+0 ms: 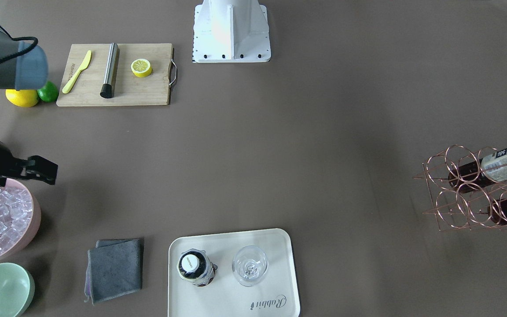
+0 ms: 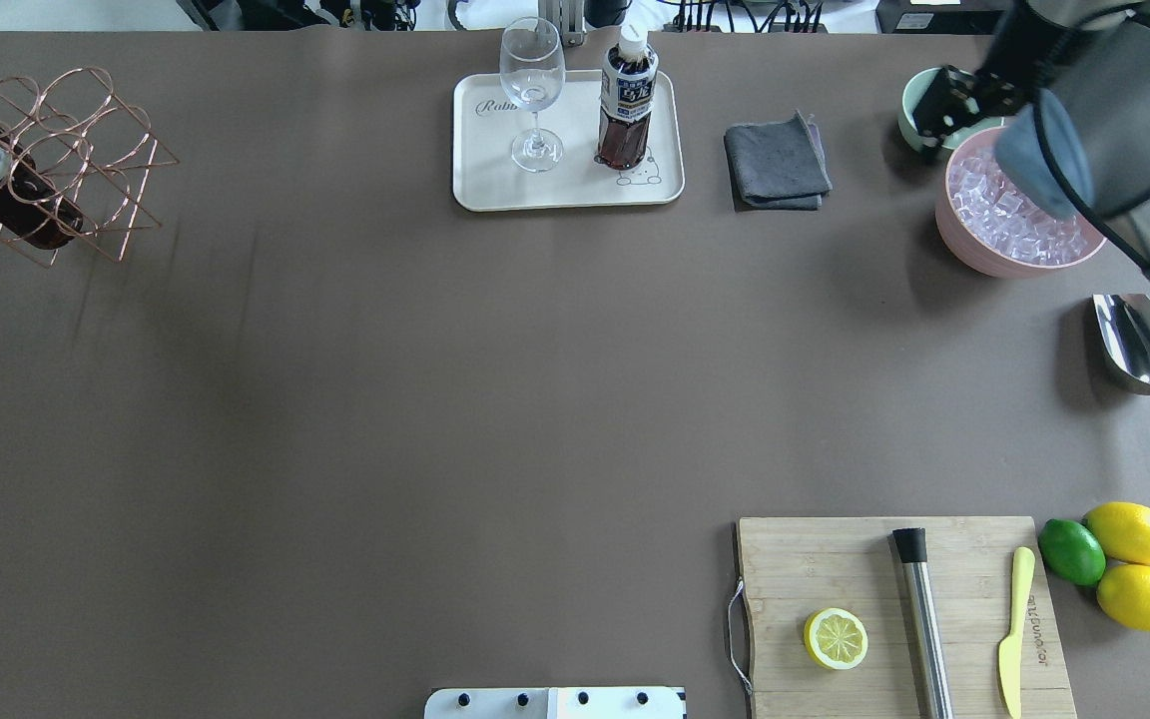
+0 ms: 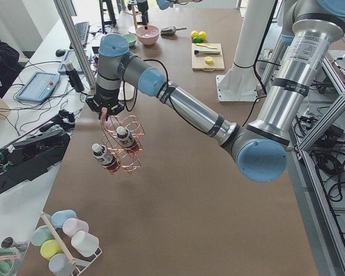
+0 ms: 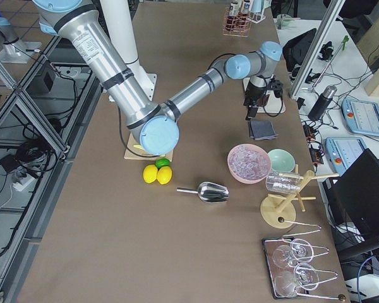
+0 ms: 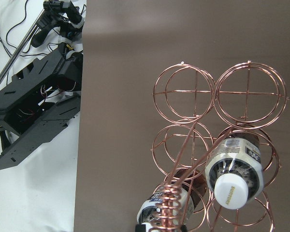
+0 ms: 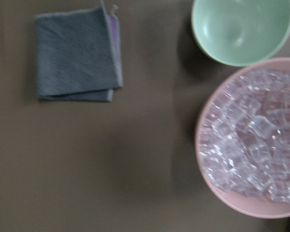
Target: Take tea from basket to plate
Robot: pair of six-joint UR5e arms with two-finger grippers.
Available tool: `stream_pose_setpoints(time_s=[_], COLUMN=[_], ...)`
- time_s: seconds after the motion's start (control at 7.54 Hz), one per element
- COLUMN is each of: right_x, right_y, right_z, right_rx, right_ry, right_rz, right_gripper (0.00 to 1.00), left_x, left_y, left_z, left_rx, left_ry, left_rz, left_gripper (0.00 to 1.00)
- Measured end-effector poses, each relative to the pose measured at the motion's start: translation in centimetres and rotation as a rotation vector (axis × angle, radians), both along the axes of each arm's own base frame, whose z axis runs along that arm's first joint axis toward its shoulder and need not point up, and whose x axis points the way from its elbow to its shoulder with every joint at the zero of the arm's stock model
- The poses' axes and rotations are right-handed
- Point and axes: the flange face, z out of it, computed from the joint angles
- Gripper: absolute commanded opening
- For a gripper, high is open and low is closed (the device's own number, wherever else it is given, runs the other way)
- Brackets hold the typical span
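The copper wire basket (image 1: 469, 189) hangs in the air above the table's end on my left side (image 2: 56, 160). It holds the tea (image 5: 234, 171), a dark bottle with a white cap and pale label (image 1: 504, 164), plus a second bottle (image 5: 157, 212). My left gripper (image 3: 105, 110) is right at the basket's coiled handle (image 5: 171, 203); I cannot tell whether it is open or shut. The cream plate (image 1: 275, 246) carries a dark-labelled bottle (image 2: 625, 110) and a wine glass (image 2: 533, 90). My right gripper (image 1: 44, 169) hovers by the ice bowl, its fingers open and empty.
A pink bowl of ice (image 2: 1019, 225), a mint bowl (image 6: 241, 29) and a grey cloth (image 2: 777, 165) lie near my right gripper. A metal scoop (image 2: 1139, 355), a cutting board (image 2: 894, 559) with half a lemon, a knife and a muddler, and whole citrus fruits (image 2: 1129, 534) sit on the right side.
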Motion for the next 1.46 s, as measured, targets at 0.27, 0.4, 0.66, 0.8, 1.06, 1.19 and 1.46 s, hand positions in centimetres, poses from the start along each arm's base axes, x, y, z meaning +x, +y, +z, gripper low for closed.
stream_pose_setpoints(time_s=[0.27, 0.4, 0.66, 0.8, 1.06, 1.19, 1.46], right_x=[7.8, 11.7, 19.4, 22.3, 25.6, 26.5, 27.6], right_y=[8.5, 11.3, 15.8, 17.4, 18.9, 19.1, 20.6], right_z=[9.9, 14.1, 21.1, 23.2, 26.3, 28.0, 33.8], right_rx=[-0.052, -0.073, -0.140, -0.176, -0.228, -0.223, -0.186], right_ry=[0.055, 0.074, 0.087, 0.087, 0.097, 0.093, 0.076], right_rz=[0.027, 0.021, 0.055, 0.095, 0.151, 0.166, 0.188], right_gripper=[1.00, 1.00, 1.00, 1.00, 1.00, 1.00, 1.00], left_x=[1.2, 2.6, 4.1, 4.4, 5.4, 5.8, 6.1], left_y=[-2.6, -3.7, -6.5, -7.9, -9.6, -10.0, -10.4], left_z=[-1.0, -1.0, 0.1, 1.0, 1.7, 1.9, 2.6], left_rx=[0.008, -0.002, -0.015, -0.007, -0.029, -0.050, -0.084], left_ry=[-0.003, -0.003, -0.004, -0.002, 0.007, 0.010, 0.007], left_rz=[0.022, 0.040, 0.057, 0.057, 0.045, 0.026, -0.003], left_gripper=[0.00, 0.00, 0.00, 0.00, 0.00, 0.00, 0.00])
